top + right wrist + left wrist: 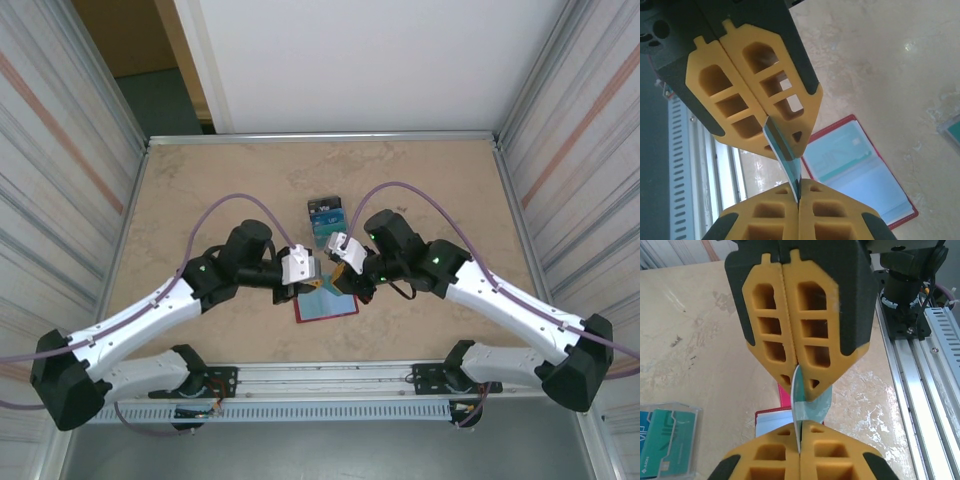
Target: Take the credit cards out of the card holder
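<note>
Between the fingertips of both claws sits one teal card (812, 402). Your left gripper (800, 432) is pressed together on one edge, and your right gripper (797, 375) pinches the opposite edge. The card looks bowed, so if either arm pulls or twists while both hold on, it may buckle or spring free. If you release one side carelessly, the other's shallow bite may let it drop onto the open red card holder (875, 192) lying under the jaws. Off to the side of the fingers lies the card pile (667, 440).
</note>
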Available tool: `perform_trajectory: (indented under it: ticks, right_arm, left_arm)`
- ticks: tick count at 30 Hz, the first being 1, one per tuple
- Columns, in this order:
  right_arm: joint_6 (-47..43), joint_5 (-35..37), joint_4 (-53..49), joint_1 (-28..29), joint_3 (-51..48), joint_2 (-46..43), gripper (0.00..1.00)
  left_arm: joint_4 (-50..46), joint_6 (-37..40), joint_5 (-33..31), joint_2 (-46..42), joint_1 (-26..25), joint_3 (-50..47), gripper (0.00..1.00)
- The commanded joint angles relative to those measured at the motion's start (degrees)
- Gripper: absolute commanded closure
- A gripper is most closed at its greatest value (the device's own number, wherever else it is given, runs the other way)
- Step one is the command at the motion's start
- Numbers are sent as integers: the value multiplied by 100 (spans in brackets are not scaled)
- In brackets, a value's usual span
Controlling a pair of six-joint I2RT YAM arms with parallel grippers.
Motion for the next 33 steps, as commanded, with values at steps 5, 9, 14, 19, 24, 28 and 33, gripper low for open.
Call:
perform_trajectory:
  ticks: [5, 9, 14, 19, 24, 28, 33]
  right_arm:
    - [335, -104, 668, -279, -279, -538, 59]
    - [991, -240, 1717, -619, -1045, -1276, 50]
    - [2138, -753, 3579, -860, -2229, -2173, 37]
    - [2718, -1148, 4544, -860, -2700, -2473, 32]
    - [2893, -1318, 5094, -869, -2839, -2310, 32]
    - [2994, -1709, 5365, -853, -2709, -2046, 33]
    - [2969, -1753, 5438, -853, -2621, -1875, 37]
  left_arm:
    - [565, -209, -464, -414, -41, -288, 100]
    - [1448, -1070, -756, -1033, -15, -929, 100]
    - [2230, -2585, -934, -1728, 0, -1566, 100]
    - [3047, -3968, -864, -2089, 95, -2050, 100]
    - [3602, -4525, -275, -2102, 108, -2125, 100]
    - [3894, -4730, -77, -1965, 108, -2142, 100]
    - [4354, -4914, 382, -1732, 108, -2165, 100]
